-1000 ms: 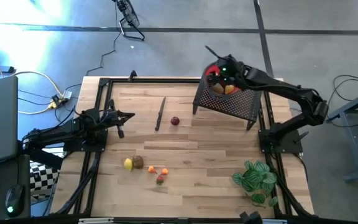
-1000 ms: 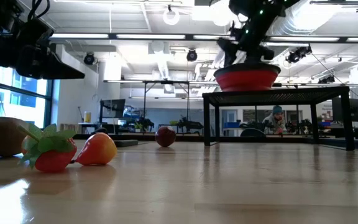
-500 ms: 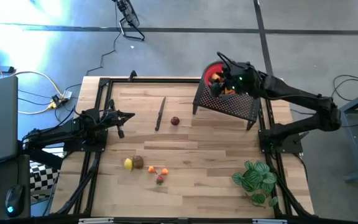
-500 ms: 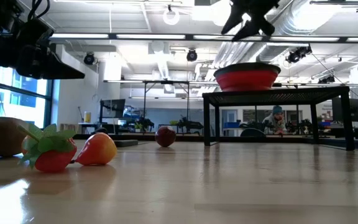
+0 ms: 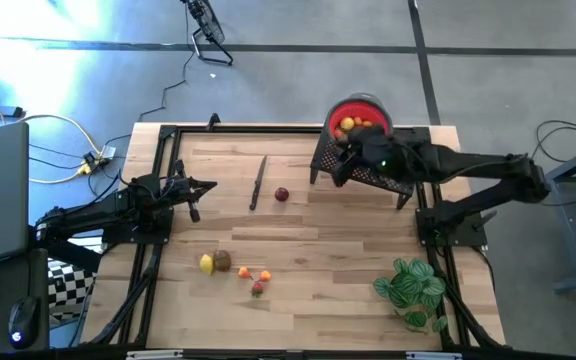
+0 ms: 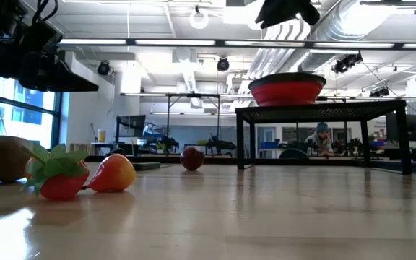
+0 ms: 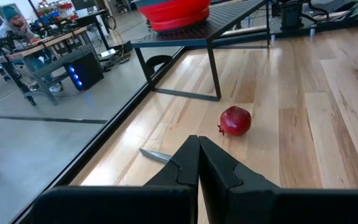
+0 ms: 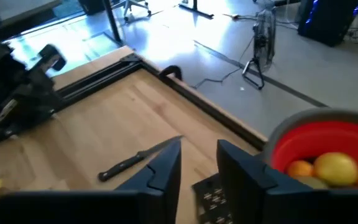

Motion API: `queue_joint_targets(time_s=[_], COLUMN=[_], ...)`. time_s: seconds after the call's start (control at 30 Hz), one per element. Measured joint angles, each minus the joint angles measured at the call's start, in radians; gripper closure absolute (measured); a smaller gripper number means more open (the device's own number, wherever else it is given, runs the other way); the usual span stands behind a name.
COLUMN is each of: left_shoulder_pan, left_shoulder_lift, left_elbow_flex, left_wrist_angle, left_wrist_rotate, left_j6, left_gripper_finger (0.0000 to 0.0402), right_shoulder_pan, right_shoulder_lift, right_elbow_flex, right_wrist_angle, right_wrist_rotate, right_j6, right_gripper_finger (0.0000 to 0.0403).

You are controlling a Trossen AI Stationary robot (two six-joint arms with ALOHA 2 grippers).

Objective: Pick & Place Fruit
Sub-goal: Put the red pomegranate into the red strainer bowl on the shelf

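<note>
- Right gripper (image 5: 344, 166) above the near-left edge of the black mesh stand (image 5: 388, 178), fingers (image 8: 166, 165) apart with nothing between them, pointing out over the table.
- Just behind it on the stand, the red bowl (image 5: 368, 107), holding yellow and orange fruit (image 8: 335, 168).
- Seen from table height, the same gripper (image 6: 287, 9) hanging well above the bowl (image 6: 286, 89), clear of its rim.
- Out past the right fingers, on the bare wood: the dark knife (image 8: 138, 158), lying flat, and near it a red fruit (image 5: 282, 194), alone, between knife (image 5: 258, 182) and stand.
- Left gripper (image 5: 206, 186) at the table's left side, well above the wood, fingers (image 7: 185, 168) pressed together and holding nothing.
- Straight ahead of the left gripper: the knife tip (image 7: 155, 155), then the red fruit (image 7: 235, 121), then the stand's legs (image 7: 215, 78).
- Toward the front edge, a loose cluster: yellow fruit (image 5: 206, 264) touching a brown one (image 5: 222, 260), two small orange pieces (image 5: 246, 272) just beside, a red strawberry-like piece (image 5: 257, 288) nearest the edge.
- Same cluster close up at table height: brown fruit (image 6: 2, 157), strawberry with green leaves (image 6: 62, 177), orange-red piece (image 6: 114, 173) touching it.
- Green leafy plant (image 5: 411, 287) at the front right corner, well apart from all fruit.
- Beyond the table, a seated person (image 6: 321, 139) in the room.
</note>
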Motion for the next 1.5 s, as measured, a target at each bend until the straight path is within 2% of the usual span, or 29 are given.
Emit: queue_joint_targets(time_s=[0.23, 0.43, 0.63, 0.73, 1.03, 1.13, 1.5], left_shoulder_pan=[0.0, 0.0, 0.0, 0.0, 0.0, 0.0, 0.0], left_shoulder_lift=[0.0, 0.0, 0.0, 0.0, 0.0, 0.0, 0.0], left_elbow_flex=[0.0, 0.0, 0.0, 0.0, 0.0, 0.0, 0.0], left_wrist_angle=[0.0, 0.0, 0.0, 0.001, 0.003, 0.009, 0.057], left_wrist_rotate=[0.0, 0.002, 0.004, 0.004, 0.005, 0.005, 0.004], left_j6=[-0.002, -0.053, -0.055, -0.059, -0.078, -0.078, -0.052], left_gripper_finger=[0.0402, 0.0402, 0.0402, 0.0402, 0.0402, 0.0402, 0.0402], right_shoulder_pan=[0.104, 0.211, 0.309, 0.342, 0.347, 0.347, 0.373], right_shoulder_lift=[0.052, 0.079, 0.078, 0.079, 0.078, 0.078, 0.155], right_elbow_flex=[0.0, 0.0, -0.077, -0.15, -0.395, -0.457, -0.495], right_wrist_angle=[0.029, 0.017, 0.052, 0.146, 0.572, 0.68, 0.806], right_wrist_rotate=[0.027, 0.247, 0.338, 0.381, 0.372, 0.327, 0.187], right_j6=[0.042, 0.097, 0.147, 0.152, 0.112, 0.102, 0.154], right_gripper_finger=[0.033, 0.0348, 0.038, 0.0396, 0.04, 0.0399, 0.04])
